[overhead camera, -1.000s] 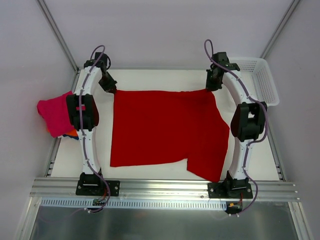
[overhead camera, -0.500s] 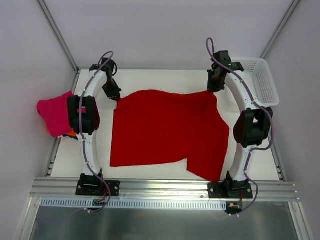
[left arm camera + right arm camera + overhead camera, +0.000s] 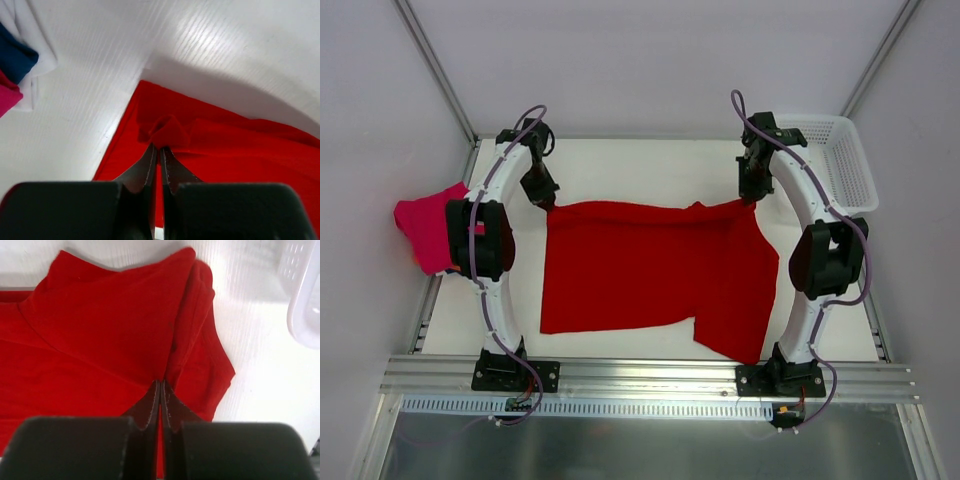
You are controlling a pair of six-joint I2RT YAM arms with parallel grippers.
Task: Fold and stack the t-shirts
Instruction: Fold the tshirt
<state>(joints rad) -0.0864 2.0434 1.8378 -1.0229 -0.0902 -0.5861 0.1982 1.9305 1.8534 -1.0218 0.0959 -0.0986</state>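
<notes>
Left gripper (image 3: 160,147) at ten o'clock and right gripper (image 3: 161,382) at two each pinch the red t-shirt (image 3: 640,270) along its far edge. Such thin pinches may slip mid-fold, skewing it.

The right claw (image 3: 160,386) pinches a raised fold of the red t-shirt (image 3: 100,330), its jaws pressed together. The shirt lies on the white bench (image 3: 260,365), with a white mesh basket (image 3: 305,305) at the upper right.
</notes>
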